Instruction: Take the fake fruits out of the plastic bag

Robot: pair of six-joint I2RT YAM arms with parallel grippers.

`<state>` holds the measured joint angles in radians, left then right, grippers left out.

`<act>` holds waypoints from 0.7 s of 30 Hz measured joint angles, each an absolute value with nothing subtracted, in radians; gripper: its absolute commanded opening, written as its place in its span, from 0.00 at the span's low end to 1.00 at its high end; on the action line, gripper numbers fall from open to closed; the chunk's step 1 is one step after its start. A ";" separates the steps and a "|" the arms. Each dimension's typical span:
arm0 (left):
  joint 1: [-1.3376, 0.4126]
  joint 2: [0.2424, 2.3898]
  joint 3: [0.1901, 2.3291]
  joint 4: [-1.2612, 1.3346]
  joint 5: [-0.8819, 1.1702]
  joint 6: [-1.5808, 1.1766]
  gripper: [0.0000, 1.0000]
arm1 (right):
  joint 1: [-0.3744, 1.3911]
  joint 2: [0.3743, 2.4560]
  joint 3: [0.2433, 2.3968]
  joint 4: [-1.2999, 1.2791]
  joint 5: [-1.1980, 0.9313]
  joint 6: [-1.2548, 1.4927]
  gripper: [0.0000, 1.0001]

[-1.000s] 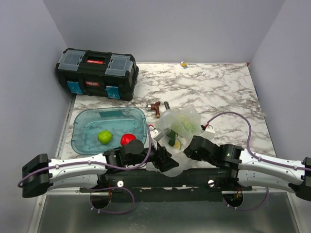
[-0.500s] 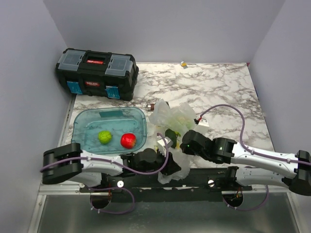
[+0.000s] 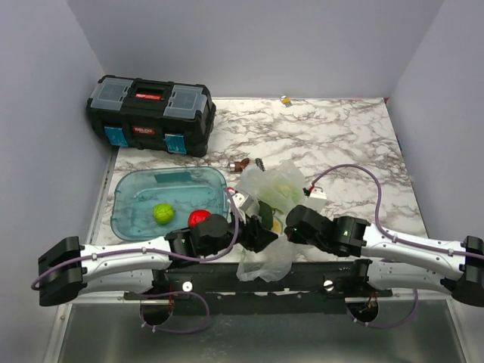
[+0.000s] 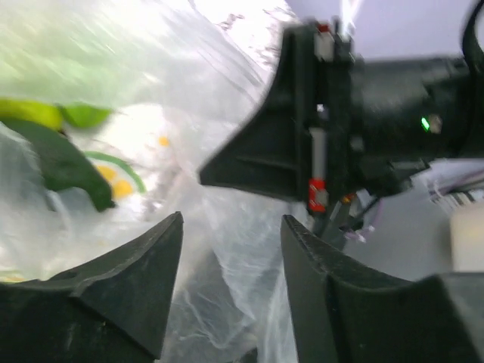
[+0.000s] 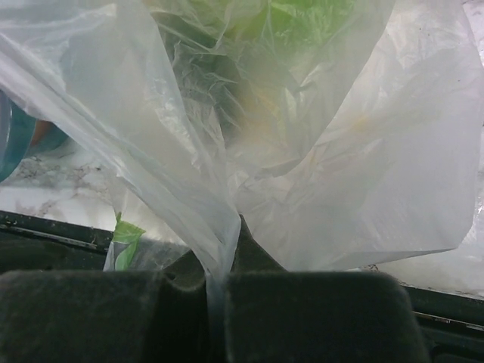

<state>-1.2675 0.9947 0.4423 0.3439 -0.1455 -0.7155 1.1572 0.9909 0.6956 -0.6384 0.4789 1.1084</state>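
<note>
The clear plastic bag lies crumpled between my two grippers near the table's front edge. A dark green fruit and a yellow-green fruit show through it. The red fruit lies in the blue tray, partly behind my left arm. My left gripper is open, with bag film between its jaws. My right gripper is shut on a bunched fold of the bag. Green fruit shapes show blurred through the film. The ribbed green fruit cannot be made out.
A lime-green ball also lies in the tray. A black toolbox stands at the back left. A small brown item lies behind the bag. A small yellow-blue item lies at the back edge.
My left arm has stretched out again and its gripper has moved up against the bag. The bag's lower part now hangs by the front edge. My right gripper still holds the bag.
</note>
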 measured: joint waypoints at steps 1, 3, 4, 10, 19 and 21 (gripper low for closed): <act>-1.240 0.992 0.457 0.323 -0.137 -0.700 0.48 | 1.157 0.995 0.696 -0.637 0.478 1.106 0.01; -1.184 1.011 0.486 0.292 -0.127 -0.687 0.45 | 1.157 1.008 0.696 -0.634 0.476 1.103 0.01; -1.166 1.024 0.495 0.284 -0.125 -0.684 0.44 | 1.157 1.015 0.696 -0.633 0.474 1.100 0.01; -1.123 1.184 0.579 0.239 -0.088 -0.659 0.37 | 1.157 1.030 0.696 -0.627 0.470 1.096 0.01; -1.107 1.396 0.689 0.172 -0.166 -0.659 0.50 | 1.157 1.021 0.696 -0.631 0.466 1.095 0.01; -1.099 1.439 0.711 0.155 -0.196 -0.662 0.56 | 1.157 1.009 0.696 -0.632 0.466 1.095 0.01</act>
<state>-1.0988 1.4395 0.7109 0.1551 -0.1955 -0.6621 1.1572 1.0092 0.6960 -0.6315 0.4660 1.0954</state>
